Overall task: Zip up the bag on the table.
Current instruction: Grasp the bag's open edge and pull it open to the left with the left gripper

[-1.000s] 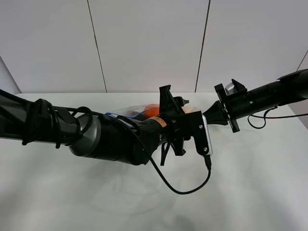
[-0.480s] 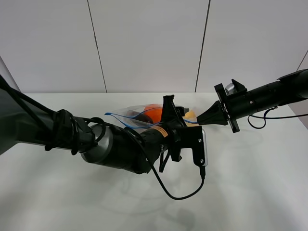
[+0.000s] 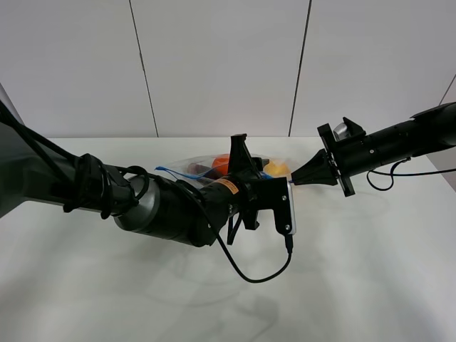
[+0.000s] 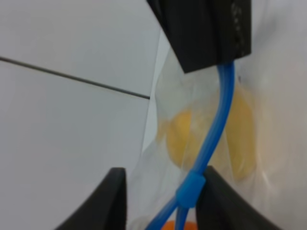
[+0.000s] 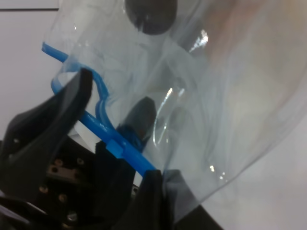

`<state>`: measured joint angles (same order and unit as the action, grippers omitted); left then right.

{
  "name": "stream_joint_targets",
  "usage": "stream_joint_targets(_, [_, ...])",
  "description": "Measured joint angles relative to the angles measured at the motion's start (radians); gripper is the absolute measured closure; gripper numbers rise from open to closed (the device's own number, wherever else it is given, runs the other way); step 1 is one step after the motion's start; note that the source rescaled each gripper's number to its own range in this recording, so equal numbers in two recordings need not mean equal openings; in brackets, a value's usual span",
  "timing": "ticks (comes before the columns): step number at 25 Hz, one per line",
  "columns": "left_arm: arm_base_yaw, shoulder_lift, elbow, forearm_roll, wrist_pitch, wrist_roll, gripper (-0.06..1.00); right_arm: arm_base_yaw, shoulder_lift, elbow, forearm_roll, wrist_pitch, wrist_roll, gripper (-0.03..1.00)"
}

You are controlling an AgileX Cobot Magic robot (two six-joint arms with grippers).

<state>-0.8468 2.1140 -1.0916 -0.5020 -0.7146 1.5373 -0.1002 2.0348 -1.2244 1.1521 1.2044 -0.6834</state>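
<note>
The clear bag [image 3: 194,164] lies at the back middle of the white table [image 3: 370,278], mostly hidden by my left arm. An orange [image 3: 222,162] and a yellow pear [image 3: 276,169] show in it; the dark eggplant shows just left of the orange. My right gripper [image 3: 294,179] is shut on the end of the blue zipper strip [image 5: 96,125], as the right wrist view [image 5: 156,179] shows. My left gripper [image 3: 242,153] stands around the strip. In the left wrist view [image 4: 160,194] its two fingers flank the blue slider [image 4: 191,186] with a gap.
My left arm [image 3: 164,210], with a loose black cable [image 3: 249,274], lies across the middle of the table in front of the bag. Grey wall panels [image 3: 221,64] stand right behind the table's back edge.
My left gripper has moved a little to the left along the zipper strip, away from my right gripper. The right arm has stayed still.
</note>
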Motion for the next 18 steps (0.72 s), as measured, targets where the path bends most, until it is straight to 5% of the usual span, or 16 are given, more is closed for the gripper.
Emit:
stream_joint_targets(5, [0.0,0.0,0.0,0.005,0.0,0.0,0.59,0.0,0.0,0.0,0.001,0.0,0.0,0.97])
stream_joint_targets(18, [0.0,0.0,0.027,0.011,0.0,-0.016,0.6,0.0,0.0,0.0,0.012,0.0,0.008,0.97])
